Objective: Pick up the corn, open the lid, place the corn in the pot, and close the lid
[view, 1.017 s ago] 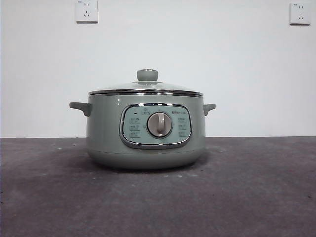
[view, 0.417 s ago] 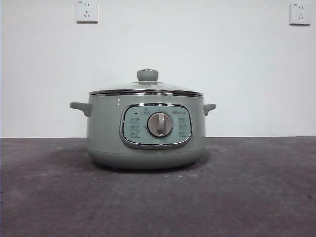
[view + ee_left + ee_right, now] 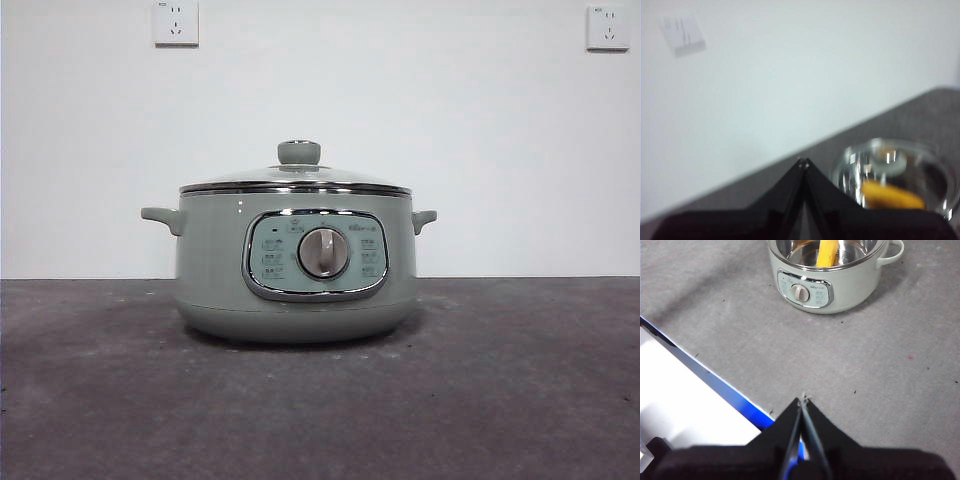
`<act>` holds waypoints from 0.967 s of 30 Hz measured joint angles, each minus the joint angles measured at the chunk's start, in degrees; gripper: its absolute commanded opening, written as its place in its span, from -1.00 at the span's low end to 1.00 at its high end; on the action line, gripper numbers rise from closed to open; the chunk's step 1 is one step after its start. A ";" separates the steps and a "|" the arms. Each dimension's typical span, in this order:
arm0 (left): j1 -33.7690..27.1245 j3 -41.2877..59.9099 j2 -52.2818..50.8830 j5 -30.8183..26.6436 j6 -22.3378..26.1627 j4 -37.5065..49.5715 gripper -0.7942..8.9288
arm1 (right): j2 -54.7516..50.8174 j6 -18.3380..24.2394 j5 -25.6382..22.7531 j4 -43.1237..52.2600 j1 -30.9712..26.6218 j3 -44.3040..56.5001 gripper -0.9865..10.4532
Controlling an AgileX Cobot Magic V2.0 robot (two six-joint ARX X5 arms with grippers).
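The sage-green pot (image 3: 296, 265) stands upright near the middle of the grey bench (image 3: 520, 390), its control panel and silver dial (image 3: 324, 252) facing the front camera. The glass lid (image 3: 296, 178) sits level on the pot's steel rim, with its green knob (image 3: 299, 152) on top. Through the glass, the corn (image 3: 827, 252) lies inside the pot. Bare bench lies open on both sides of the pot and in front of it. A white wall with two sockets (image 3: 176, 22) rises behind.

The left pincer (image 3: 803, 163) has its jaws pressed together and hangs high above the bench, well away from the lid, holding nothing. The right pincer (image 3: 803, 400), likewise pressed together and empty, hangs well apart from the pot, near the bench's blue-trimmed edge (image 3: 715, 382).
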State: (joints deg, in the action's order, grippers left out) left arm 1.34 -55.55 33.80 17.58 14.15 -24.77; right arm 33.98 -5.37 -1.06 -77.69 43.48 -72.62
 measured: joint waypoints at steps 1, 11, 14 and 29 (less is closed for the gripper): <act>-0.31 3.56 -1.66 -0.07 0.00 1.03 -0.84 | 0.00 0.00 0.00 0.00 0.00 0.00 -0.82; -3.63 34.69 -18.56 -0.22 -7.08 7.69 -0.84 | 0.00 0.00 0.00 0.00 0.00 0.00 -0.82; -4.13 40.19 -21.84 -1.51 -9.14 7.67 -0.84 | 0.00 0.00 0.00 0.00 0.00 0.00 -0.83; -5.42 52.04 -33.07 -7.04 -17.05 7.30 -0.84 | 0.02 0.00 0.00 0.00 0.00 0.00 -0.82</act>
State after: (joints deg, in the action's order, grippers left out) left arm -4.08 -3.51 0.73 10.55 -2.90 -17.47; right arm 34.00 -5.37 -1.06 -77.69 43.48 -72.62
